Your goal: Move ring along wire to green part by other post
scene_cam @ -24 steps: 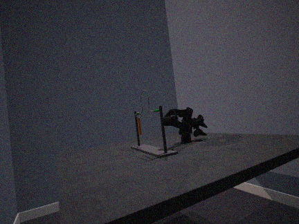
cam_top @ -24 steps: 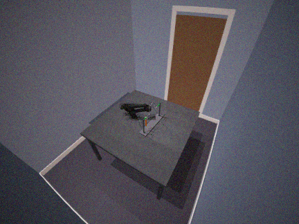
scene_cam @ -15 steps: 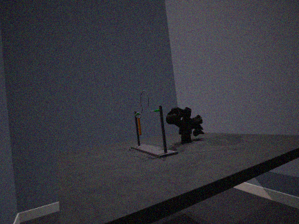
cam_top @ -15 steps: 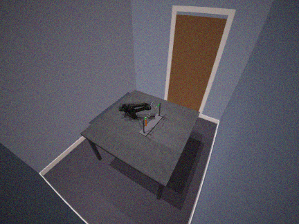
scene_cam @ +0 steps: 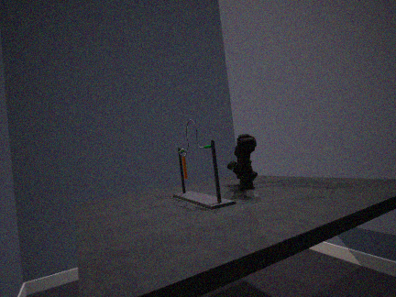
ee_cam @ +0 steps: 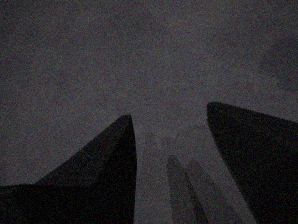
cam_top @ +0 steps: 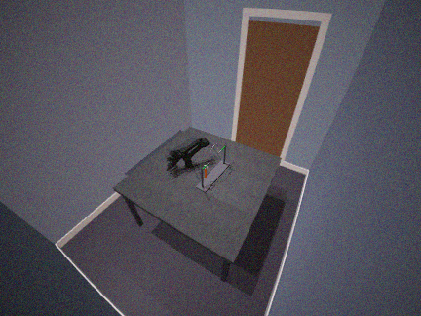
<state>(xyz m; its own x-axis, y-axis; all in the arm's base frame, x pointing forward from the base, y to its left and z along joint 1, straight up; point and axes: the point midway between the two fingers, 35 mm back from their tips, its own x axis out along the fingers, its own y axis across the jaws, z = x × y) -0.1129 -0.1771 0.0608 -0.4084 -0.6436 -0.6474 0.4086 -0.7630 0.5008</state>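
In the top view, the long pale base plate (cam_top: 214, 178) (scene_cam: 196, 198) lies on the dark table (cam_top: 195, 207) (scene_cam: 137, 238) (ee_cam: 150, 55), with a black post rising at each end. The ring (cam_top: 205, 167) (scene_cam: 183, 157) hangs on the wire above the end of the base plate nearer the camera, close to the near post (cam_top: 202, 179) (scene_cam: 181, 171), and its orange handle (cam_top: 206, 173) (scene_cam: 185, 167) points down. The black arm (cam_top: 189, 155) (scene_cam: 246, 158) stands to the picture's left of the base plate, and its gripper (cam_top: 171, 167) (ee_cam: 169, 119) is on the side of the arm facing away from it, well apart from the handle. In the exterior view, the handle hangs over the picture's left end of the base plate, beside the post there; the other post (cam_top: 224, 156) (scene_cam: 216, 174) carries a green wire part (cam_top: 224, 147) (scene_cam: 207, 147) at its top. The arm stands beyond the base plate, to the right; its fingers are too dark to judge here. In the wrist view, the fingers are parted by a moderate gap, partly open and holding nothing, with table surface and soft shadows showing between and below them.
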